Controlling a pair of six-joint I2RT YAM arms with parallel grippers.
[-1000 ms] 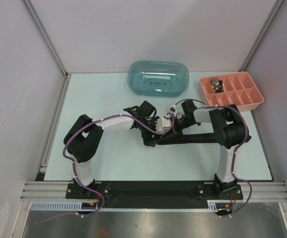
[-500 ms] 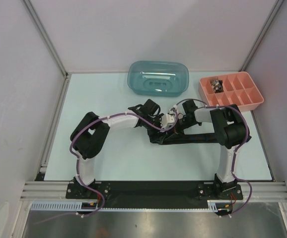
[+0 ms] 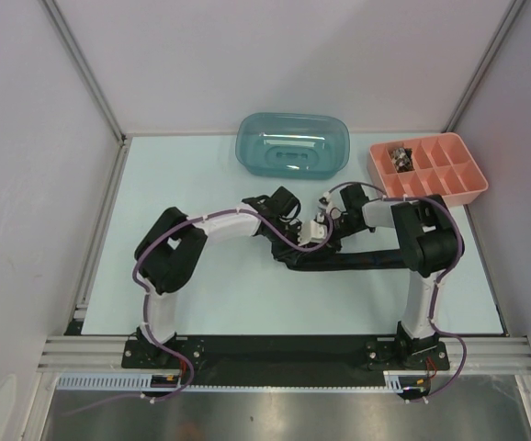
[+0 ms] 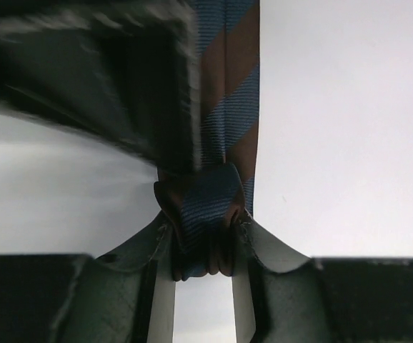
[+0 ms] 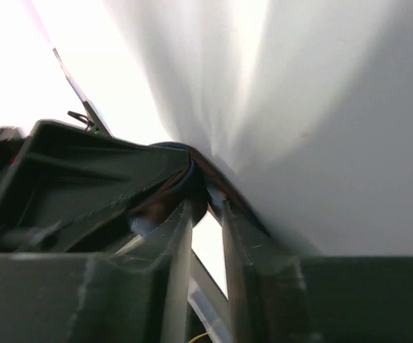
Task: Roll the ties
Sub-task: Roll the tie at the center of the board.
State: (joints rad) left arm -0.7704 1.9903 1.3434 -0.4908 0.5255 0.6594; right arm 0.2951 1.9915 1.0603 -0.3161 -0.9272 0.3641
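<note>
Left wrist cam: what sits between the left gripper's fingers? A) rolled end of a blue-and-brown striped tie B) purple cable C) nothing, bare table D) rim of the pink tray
A: the tie, striped blue and brown, ends in a small roll wedged between the fingers of the left gripper, with its flat length running away up the view.

Rolled end of the tie (image 3: 348, 263) hidden from above beneath the meeting arms (image 3: 284, 216). Left wrist view: strip cut by top edge, blurred dark mass (image 4: 85, 78) alongside. In the tray (image 3: 431, 197), the contents (image 3: 399, 158) are too small to identify.
</note>
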